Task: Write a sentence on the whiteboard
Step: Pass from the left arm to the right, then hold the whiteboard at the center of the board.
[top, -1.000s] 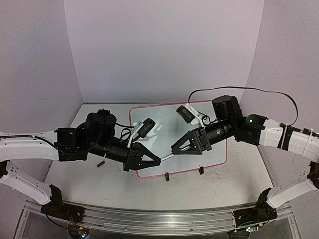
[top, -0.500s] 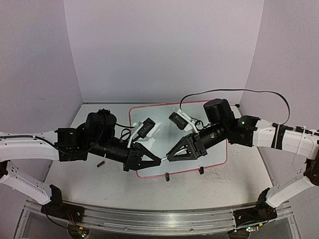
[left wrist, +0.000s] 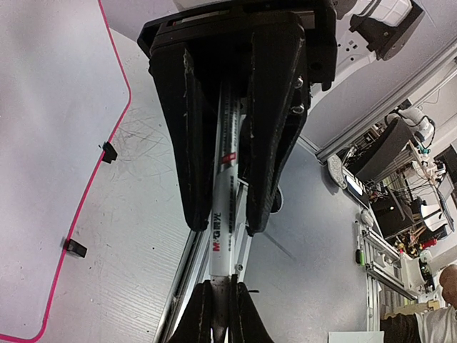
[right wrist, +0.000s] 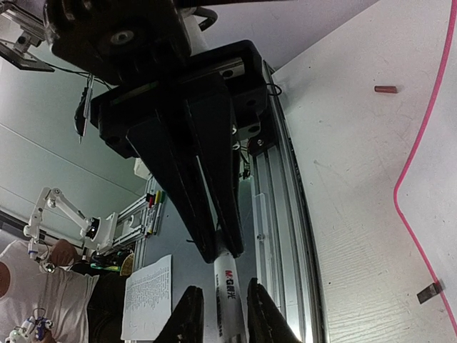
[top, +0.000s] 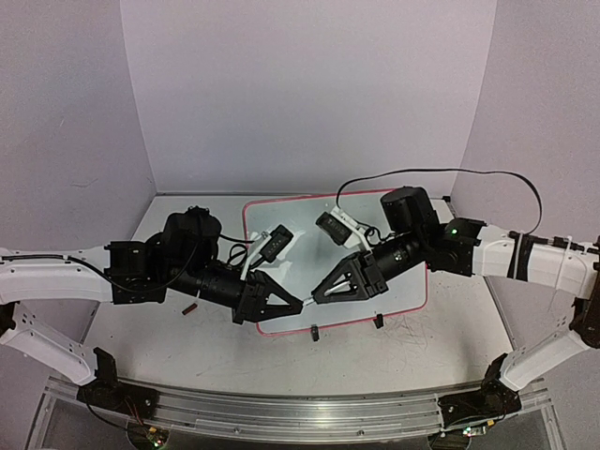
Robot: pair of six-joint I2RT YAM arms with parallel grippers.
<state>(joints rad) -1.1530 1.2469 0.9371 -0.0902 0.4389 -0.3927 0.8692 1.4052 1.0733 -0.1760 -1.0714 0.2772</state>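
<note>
Overhead: whiteboard (top: 398, 295) lies flat on the table (top: 187, 347), mid-field, pink-rimmed; no sentence legible on its bare parts. Left gripper (top: 291, 305) and right gripper (top: 321, 295) stand tip to tip over its near edge, with a marker (top: 306, 300) between them.

Left wrist: left fingers clamped on the marker's grey end; right tips flank the far end.

Right wrist: right fingers sit either side of the barrel; whether they pinch it cannot be told.

Handling, judged: board stiff, smooth, needs no holding. Marker light, slick plastic, liable to swivel; best gripped mid-barrel, squarely.
</note>
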